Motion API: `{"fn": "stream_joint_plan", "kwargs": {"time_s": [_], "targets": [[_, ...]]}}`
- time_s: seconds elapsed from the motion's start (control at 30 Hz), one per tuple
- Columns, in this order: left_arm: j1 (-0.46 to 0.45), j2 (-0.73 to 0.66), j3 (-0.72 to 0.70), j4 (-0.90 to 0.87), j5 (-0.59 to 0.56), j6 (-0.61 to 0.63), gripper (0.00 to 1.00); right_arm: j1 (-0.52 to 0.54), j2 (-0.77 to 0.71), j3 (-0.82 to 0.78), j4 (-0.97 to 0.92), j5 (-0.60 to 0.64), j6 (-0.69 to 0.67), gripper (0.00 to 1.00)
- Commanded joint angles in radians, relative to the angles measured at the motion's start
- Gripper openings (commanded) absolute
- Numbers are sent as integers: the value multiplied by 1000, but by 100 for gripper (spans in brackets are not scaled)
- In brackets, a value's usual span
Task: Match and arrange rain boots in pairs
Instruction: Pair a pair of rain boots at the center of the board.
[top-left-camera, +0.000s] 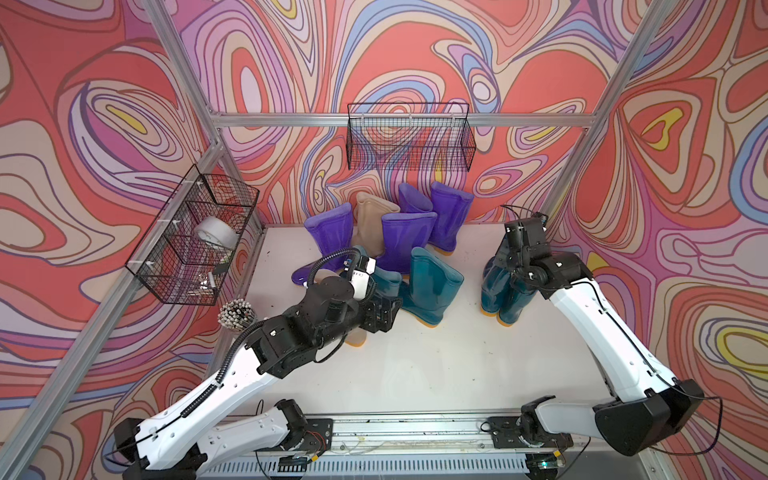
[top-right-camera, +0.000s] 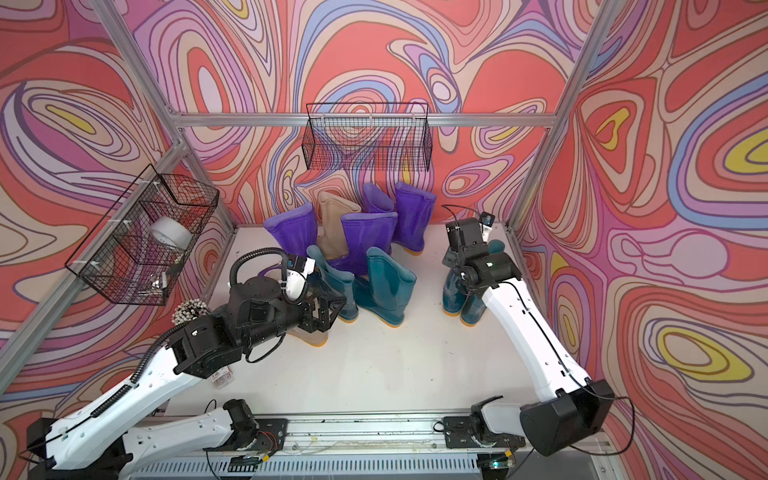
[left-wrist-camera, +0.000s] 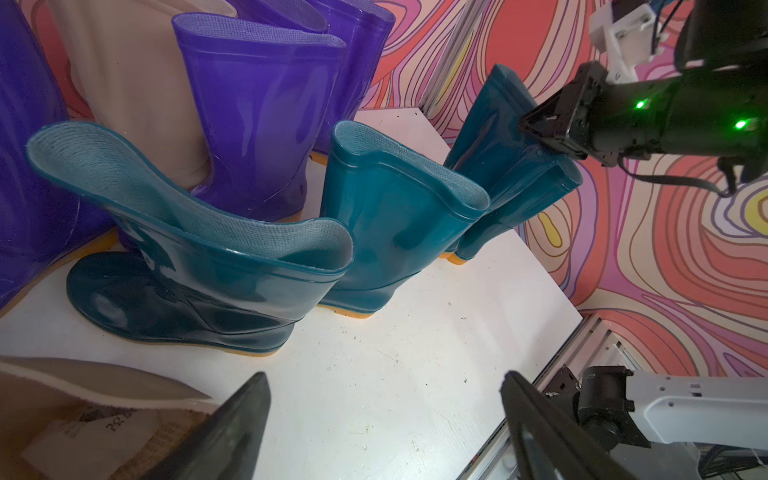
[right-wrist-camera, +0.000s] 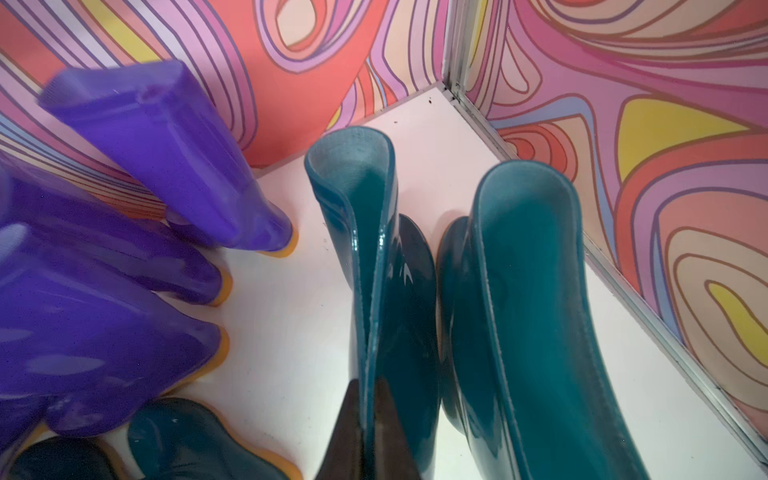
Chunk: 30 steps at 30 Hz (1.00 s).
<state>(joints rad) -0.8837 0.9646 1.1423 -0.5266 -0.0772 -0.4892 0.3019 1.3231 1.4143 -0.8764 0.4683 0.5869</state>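
Cuff of upright glossy dark teal rubber rain boot (right-wrist-camera: 399, 299) sits pinched in clamped right hand (right-wrist-camera: 369, 386), long axis vertical, its teal mate (right-wrist-camera: 519, 291) just beside, at 3 o'clock on white desk (top-left-camera: 415, 374); left hand (left-wrist-camera: 384, 376) gapes wide, empty, farther off

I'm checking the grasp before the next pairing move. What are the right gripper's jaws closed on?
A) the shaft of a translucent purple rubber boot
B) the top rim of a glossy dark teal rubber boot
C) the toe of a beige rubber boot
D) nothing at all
B: in the right wrist view the right gripper pinches the thin top rim of the glossy dark teal rubber boot, which stands upright beside a second teal boot.
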Motion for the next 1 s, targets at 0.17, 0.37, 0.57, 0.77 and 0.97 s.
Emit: {"fn": "stream_joint_plan", "kwargs": {"time_s": [0.17, 0.37, 0.57, 0.77, 0.97], "targets": [[-2, -8, -11, 12, 12, 3, 89, 2, 16, -23, 154, 85, -71, 0], [-2, -23, -30, 25, 7, -3, 89, -2, 58, 0, 111, 159, -88, 0], [-1, -24, -24, 31, 7, 6, 89, -4, -48, -108, 36, 167, -67, 0], [-2, -5, 1, 32, 26, 14, 89, -22, -101, -107, -62, 206, -84, 0], [-1, -8, -2, 40, 41, 5, 89, -69, -107, -131, -87, 253, -141, 0]]}}
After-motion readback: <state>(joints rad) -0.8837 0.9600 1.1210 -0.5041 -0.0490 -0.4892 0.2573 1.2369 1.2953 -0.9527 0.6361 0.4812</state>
